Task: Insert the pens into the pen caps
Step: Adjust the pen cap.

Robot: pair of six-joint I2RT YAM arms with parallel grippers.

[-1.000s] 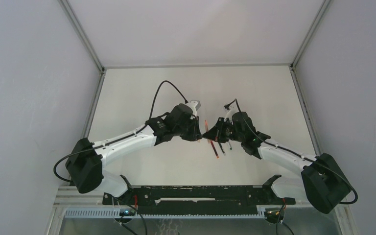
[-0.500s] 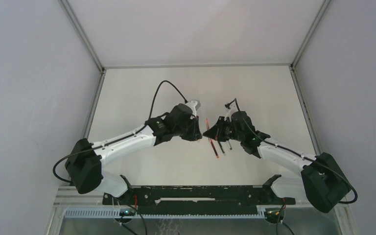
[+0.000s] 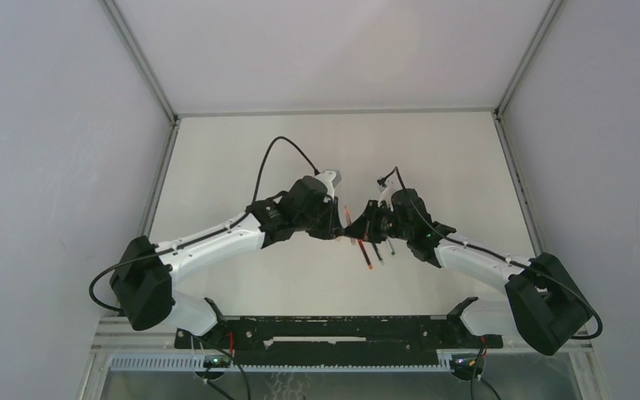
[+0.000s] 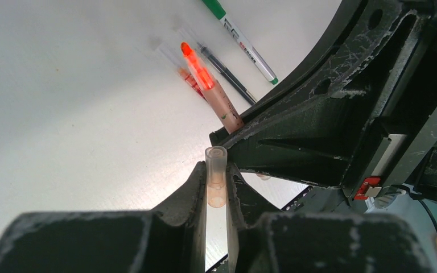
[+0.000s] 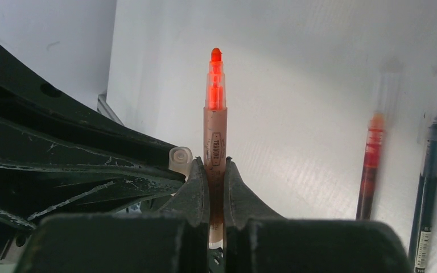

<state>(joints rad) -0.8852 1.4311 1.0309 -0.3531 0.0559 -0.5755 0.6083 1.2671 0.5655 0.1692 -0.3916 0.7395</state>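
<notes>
My left gripper is shut on a short translucent pen cap whose open end points up past the fingertips. My right gripper is shut on a red pen with a pale barrel and a bright orange-red tip that points away from the wrist. The cap sits just left of the right fingers, beside the pen's barrel and apart from its tip. In the top view both grippers meet above the table's middle, the left gripper facing the right gripper.
Three more pens lie side by side on the white table under the grippers: a red one, a black one and a green-capped one. In the top view they show as a small cluster. Grey walls enclose the table.
The right arm has edged slightly to the left, bringing the held pen closer to the left gripper. Both grips are unchanged.
</notes>
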